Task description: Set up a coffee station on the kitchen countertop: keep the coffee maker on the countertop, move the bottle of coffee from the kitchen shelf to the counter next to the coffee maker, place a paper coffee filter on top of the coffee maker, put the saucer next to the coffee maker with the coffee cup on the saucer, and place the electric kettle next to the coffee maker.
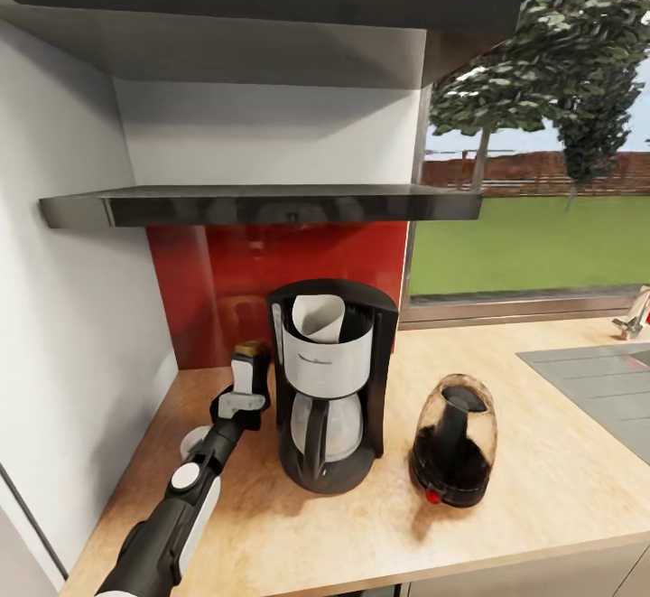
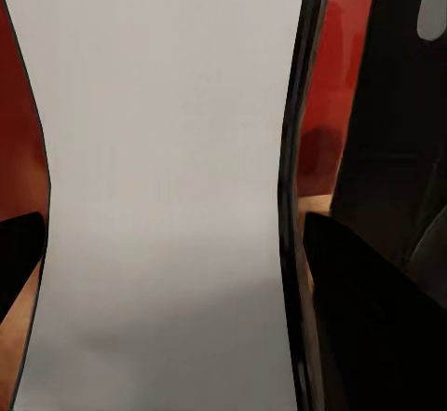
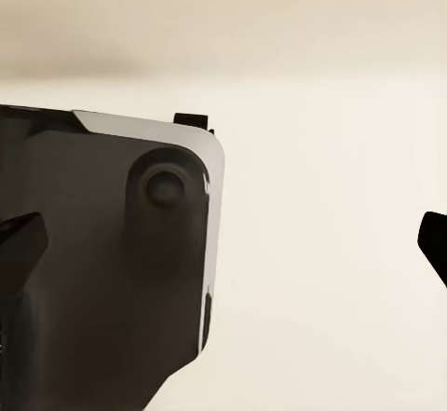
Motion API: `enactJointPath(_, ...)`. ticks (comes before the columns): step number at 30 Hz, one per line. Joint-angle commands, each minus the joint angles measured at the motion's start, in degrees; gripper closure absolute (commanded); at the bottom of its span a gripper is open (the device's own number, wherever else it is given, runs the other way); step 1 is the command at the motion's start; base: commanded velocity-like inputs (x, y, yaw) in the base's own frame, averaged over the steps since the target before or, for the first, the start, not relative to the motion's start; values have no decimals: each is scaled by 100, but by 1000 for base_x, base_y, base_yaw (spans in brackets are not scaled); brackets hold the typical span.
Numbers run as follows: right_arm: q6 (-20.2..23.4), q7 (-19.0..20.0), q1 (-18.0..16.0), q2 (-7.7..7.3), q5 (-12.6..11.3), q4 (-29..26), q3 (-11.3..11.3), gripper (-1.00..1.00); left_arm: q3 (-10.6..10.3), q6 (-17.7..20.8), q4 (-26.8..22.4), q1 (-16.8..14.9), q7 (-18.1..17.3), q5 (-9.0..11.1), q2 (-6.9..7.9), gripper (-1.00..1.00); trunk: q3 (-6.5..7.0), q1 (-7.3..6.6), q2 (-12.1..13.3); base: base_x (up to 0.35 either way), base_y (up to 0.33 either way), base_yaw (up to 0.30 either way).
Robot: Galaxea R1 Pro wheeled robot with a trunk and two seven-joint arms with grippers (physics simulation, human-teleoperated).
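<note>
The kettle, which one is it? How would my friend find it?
Start at the wooden countertop under the window. The black coffee maker stands at the red wall; the electric kettle sits just to its right. It is the lower, egg-shaped one with a see-through brownish dome and a small red button at its base.

This is a home kitchen. A wooden countertop [image 1: 542, 480] runs along a red glass backsplash [image 1: 271, 263], with two dark wall shelves [image 1: 271, 204] above its back left corner. A drip coffee maker [image 1: 329, 380] and an electric kettle [image 1: 454, 442] stand on it. At the counter's right edge sits a grey sink [image 1: 596, 380] with a tap [image 1: 635, 312], under a window [image 1: 542, 172] (lawn, trees and a brick wall outside).
</note>
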Motion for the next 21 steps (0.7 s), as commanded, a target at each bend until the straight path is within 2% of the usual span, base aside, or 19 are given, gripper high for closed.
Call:
enactJointPath(1, -20, 26, -2, 0, -61, 6, 40, -100, 7, -22, 49, 20, -19, -6, -1, 100, -2, 2, -4, 4, 0, 0)
enactJointPath(7, -19, 25, -2, 7, -61, 6, 48, -100, 16, -273, 410, 65, -9, -10, -3, 100, -2, 2, -4, 1, 0, 0)
enactJointPath(12, -26, 24, -2, 2, -52, 6, 48, -100, 10, -319, 834, 64, -8, -4, -9, 100, -2, 2, -4, 0, 0, 0)
enactJointPath(19, -28, 26, -2, 1, -52, 6, 48, -100, 15, -331, 854, 65, -8, -5, -8, 100, -2, 2, -4, 0, 0, 0)
enactJointPath(21, -28, 26, -2, 1, -52, 6, 50, -100, 24, -470, 861, 66, -8, -9, -10, 100, -2, 2, -4, 0, 0, 0)
